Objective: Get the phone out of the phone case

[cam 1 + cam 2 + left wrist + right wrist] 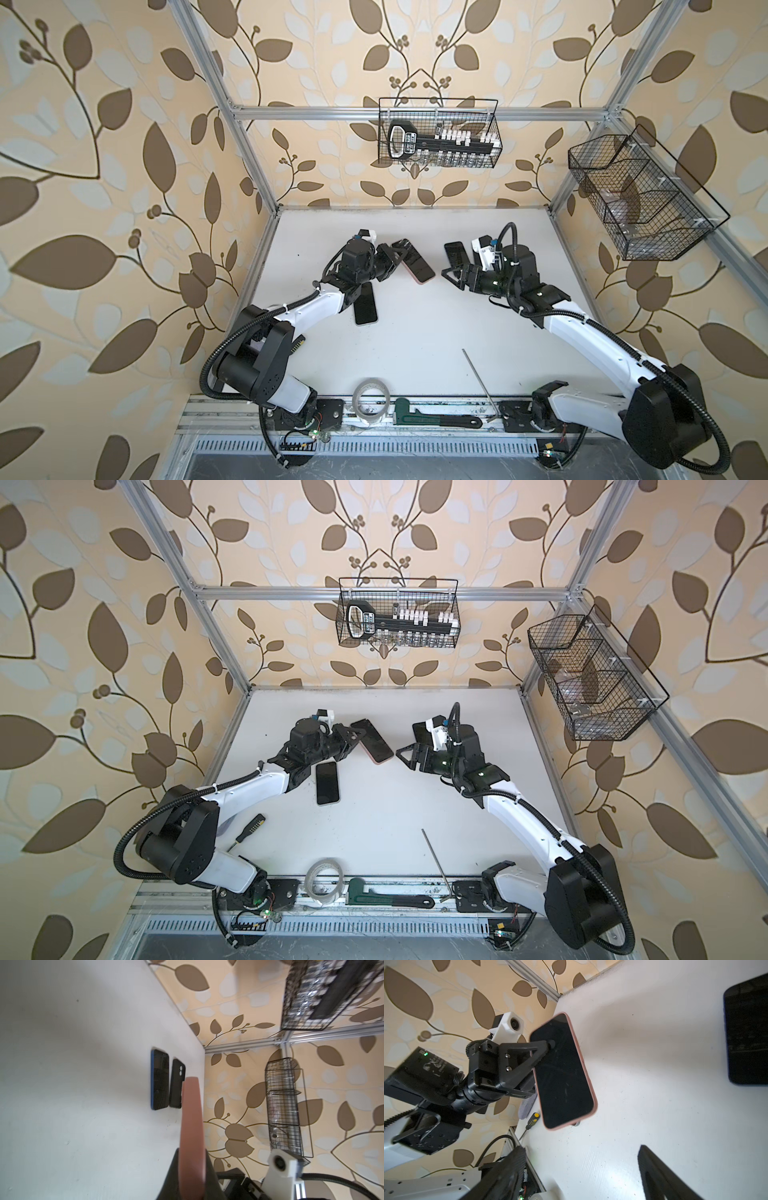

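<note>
The phone [562, 1072] shows a black screen and sits in a pink phone case [421, 281]. My left gripper [552, 1043] is shut on the cased phone near one end and holds it tilted over the back of the table. In the left wrist view the pink case [191, 1122] runs edge-on out from between the fingers [172, 1178]. In both top views the left gripper [395, 255] [353, 737] is on the phone's left side. My right gripper [451, 277] [405, 756] stands open and empty just right of the phone, not touching it.
A bare dark phone [365, 308] lies below the left wrist. A blue phone [159, 1080] and an empty black case [177, 1083] lie by the right arm. A screwdriver [249, 827], tape roll [371, 400], wrench [432, 419] and metal rod [480, 382] are at the front. Wire baskets [438, 133] hang on the walls.
</note>
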{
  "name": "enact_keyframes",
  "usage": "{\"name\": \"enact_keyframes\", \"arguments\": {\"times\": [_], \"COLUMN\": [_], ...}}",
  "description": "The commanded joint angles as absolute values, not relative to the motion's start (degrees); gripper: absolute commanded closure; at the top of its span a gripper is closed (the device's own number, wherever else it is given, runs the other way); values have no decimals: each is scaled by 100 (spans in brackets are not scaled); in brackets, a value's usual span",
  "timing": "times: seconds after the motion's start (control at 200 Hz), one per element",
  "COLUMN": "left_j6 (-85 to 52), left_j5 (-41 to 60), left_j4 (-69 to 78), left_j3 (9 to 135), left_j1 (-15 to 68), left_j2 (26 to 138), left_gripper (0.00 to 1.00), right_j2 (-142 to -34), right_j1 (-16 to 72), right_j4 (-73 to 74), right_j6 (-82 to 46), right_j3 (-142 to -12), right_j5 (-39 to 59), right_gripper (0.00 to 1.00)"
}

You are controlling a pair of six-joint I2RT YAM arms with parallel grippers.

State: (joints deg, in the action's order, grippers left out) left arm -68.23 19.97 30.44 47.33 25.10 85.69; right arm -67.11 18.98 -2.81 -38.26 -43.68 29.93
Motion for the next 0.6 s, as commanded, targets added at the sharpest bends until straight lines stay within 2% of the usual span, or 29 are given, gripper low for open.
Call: {"name": "enact_keyframes", "arguments": {"times": [0.0,0.16,0.395,0.595], "left_j6": [-7491,-7767,-7674,-7603], "left_j5": [1629,1549,1411,1359], "left_j4": [4996,5638,5529,5453], "left_j3": [4578,4484,4498,4582], "left_j1": [2564,2657,2880,3069], "left_j2": [8454,8725,8840,8895], "left_gripper": [100,100,100,100], "right_j2": [-6498,-6548,-6866,-7055], "right_j1": [1730,1688,1843,2046], "right_j4": [383,1629,2700,3178], "right_j6": [-4389,-5000,-5485,-5718], "right_j3": [-4000,-3463,-3199,-3269], "right_j5": [3625,4063,4182,4047], "right_gripper": [17,32,35,33]}}
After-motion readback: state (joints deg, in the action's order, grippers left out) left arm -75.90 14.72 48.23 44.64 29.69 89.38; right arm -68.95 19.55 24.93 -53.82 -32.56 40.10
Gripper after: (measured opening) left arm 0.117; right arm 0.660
